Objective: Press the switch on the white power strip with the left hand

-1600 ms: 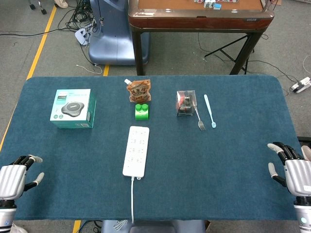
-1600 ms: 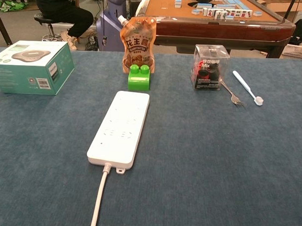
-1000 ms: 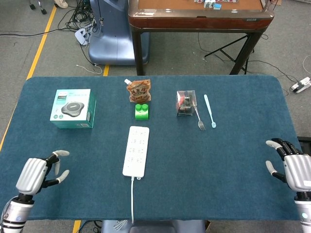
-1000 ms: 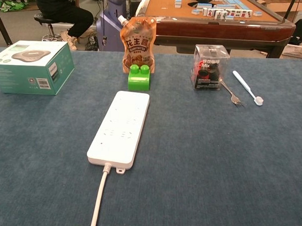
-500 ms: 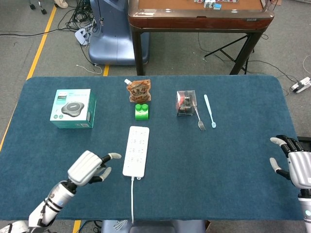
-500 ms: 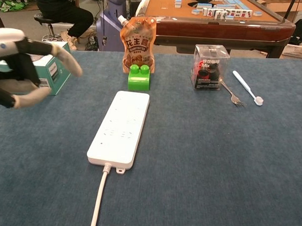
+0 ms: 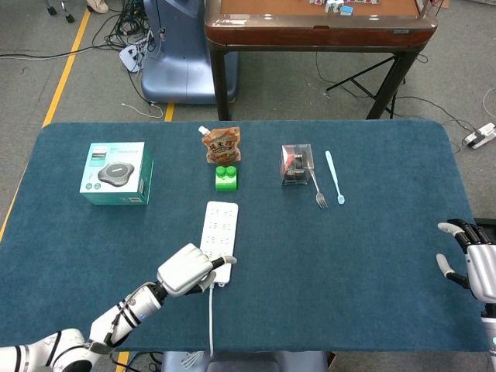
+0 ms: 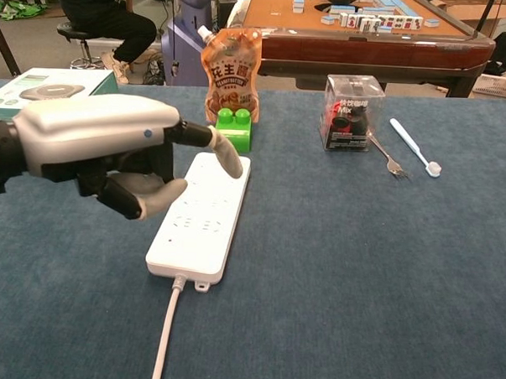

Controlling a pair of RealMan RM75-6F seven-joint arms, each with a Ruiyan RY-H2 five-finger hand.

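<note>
The white power strip (image 7: 219,225) lies lengthwise at the table's middle, and its cord (image 7: 211,318) runs off the near edge. My left hand (image 7: 188,271) hovers over the strip's near end. One finger stretches out over its near right corner while the others are curled in, holding nothing. In the chest view the left hand (image 8: 95,149) fills the left side, its outstretched finger above the strip (image 8: 203,225). I cannot tell whether it touches, and I cannot make out the switch. My right hand (image 7: 482,267) hovers at the table's right edge with its fingers apart.
Behind the strip stand a green brick (image 7: 225,177) and an orange pouch (image 7: 222,144). A teal box (image 7: 116,173) is at the left. A clear box (image 7: 297,164), a fork (image 7: 318,190) and a pale blue toothbrush (image 7: 334,177) lie at the back right.
My left hand has swung in from the near left corner to the strip's near end, with one finger now stretched over it. My right hand has drifted slightly outward.
</note>
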